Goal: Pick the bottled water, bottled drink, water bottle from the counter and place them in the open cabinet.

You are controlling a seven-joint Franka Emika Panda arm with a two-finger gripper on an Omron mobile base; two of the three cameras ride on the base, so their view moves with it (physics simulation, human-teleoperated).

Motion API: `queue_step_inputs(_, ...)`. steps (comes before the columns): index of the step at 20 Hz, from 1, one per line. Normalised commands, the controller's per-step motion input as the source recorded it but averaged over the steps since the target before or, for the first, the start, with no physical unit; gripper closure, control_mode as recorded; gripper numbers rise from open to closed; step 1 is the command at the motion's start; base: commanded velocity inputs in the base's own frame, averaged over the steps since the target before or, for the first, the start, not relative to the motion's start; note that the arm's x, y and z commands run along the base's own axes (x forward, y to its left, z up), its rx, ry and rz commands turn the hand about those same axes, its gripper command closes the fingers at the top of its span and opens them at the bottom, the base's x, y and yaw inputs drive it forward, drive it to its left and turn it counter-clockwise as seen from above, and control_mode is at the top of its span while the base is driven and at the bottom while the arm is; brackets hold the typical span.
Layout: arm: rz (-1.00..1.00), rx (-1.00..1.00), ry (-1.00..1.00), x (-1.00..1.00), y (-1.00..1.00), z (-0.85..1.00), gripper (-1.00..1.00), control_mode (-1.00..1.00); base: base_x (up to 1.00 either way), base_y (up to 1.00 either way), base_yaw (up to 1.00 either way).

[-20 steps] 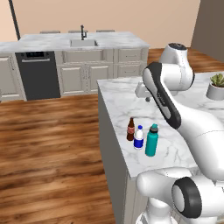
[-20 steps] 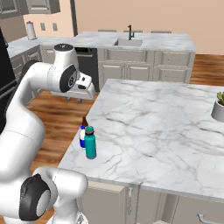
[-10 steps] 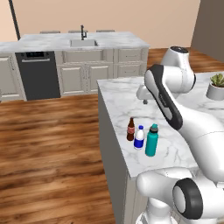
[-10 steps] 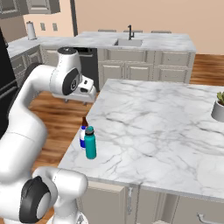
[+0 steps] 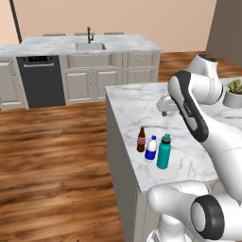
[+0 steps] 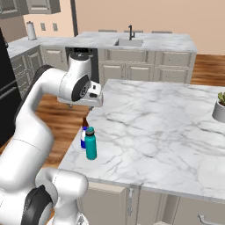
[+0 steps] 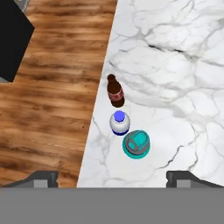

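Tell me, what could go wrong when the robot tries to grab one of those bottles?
The cola bottle, small water bottle and teal flask stand packed in a tight row, so the open gripper reaching for one may well knock over a neighbour. They also stand close to the counter edge above the wood floor, so a tipped bottle could roll off.

Home kitchen, rendered: marble island worktop [image 5: 137,101], back run w/ sink [image 5: 90,46] & faucet [image 5: 88,34], beige cabinets [image 5: 90,82], black dishwasher [image 5: 40,81], wood plank floor [image 5: 52,156], potted plant [image 5: 234,92], paper-towel roll [image 6: 30,30].
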Motion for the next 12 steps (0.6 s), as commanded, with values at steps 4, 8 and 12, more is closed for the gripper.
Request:
queue_step_inputs(4, 0.12, 0.00, 0.00, 0.12, 0.09, -0.03, -1.00, -1.00, 0.00, 0.00, 0.00)
queue_step_inputs(8, 0.11, 0.00, 0.00, -0.01, 0.02, 0.00, -1.00, -1.00, 0.00, 0.00, 0.00)
queue_step_inputs(12, 0.12, 0.00, 0.00, -0.15, 0.00, 0.00, -1.00, -1.00, 0.00, 0.00, 0.00)
